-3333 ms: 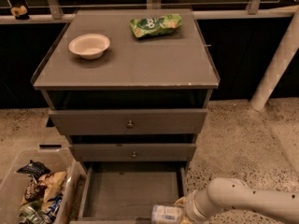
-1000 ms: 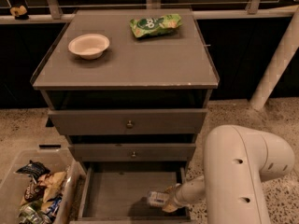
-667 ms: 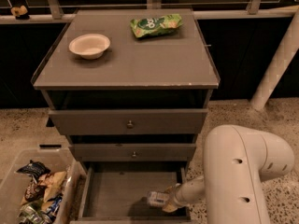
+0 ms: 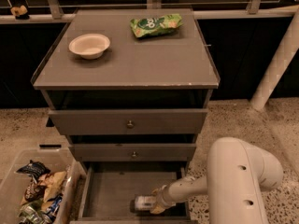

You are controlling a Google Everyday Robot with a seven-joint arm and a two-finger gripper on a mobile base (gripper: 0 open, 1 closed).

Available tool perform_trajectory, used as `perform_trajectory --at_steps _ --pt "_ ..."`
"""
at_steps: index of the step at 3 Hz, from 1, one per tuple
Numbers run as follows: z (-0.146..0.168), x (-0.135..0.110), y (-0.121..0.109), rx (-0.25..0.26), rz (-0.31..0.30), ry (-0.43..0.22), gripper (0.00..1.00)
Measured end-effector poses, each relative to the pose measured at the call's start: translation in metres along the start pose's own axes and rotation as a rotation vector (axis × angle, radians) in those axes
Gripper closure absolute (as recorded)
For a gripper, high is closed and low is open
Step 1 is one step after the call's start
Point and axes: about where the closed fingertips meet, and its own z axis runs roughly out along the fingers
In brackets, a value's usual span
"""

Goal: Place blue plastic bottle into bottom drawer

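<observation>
At far left a clear bin [image 4: 10,185] of snack packets sits on the floor beside the cabinet, and on the cabinet top [image 4: 135,66] the pale bowl [image 4: 89,45] and green snack bag [image 4: 155,25] lie where they lay seconds ago. Below them the two upper drawers [image 4: 130,121] sit nearly closed, while the bottom drawer [image 4: 117,190] is pulled out with its flat grey floor showing. What has changed is inside it. A few seconds back the blue plastic bottle [image 4: 144,203] hung at the drawer's front right corner. Now it lies on its side low over the floor, near the front and right of the middle, a little further left than a second ago. The gripper [image 4: 158,202] is just to the bottle's right, also inside the drawer, its fingers closed on the bottle's right end. Behind it the white arm [image 4: 240,181] has swung its elbow in close at the right. The carry looks finished. What seems left is to open the fingers and draw back without dragging the bottle out.
</observation>
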Motion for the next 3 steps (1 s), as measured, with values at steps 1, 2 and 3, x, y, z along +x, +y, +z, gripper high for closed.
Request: perform_trajectory --at_steps 1,2,3 --pt "0.0059 -0.0074 -0.0041 -0.005 -0.018 -0.009 1.0" --pt "0.0059 -0.0074 -0.004 -0.005 -0.018 -0.009 0.82" --pt "0.0059 -0.0074 -0.004 -0.005 -0.018 -0.009 0.59"
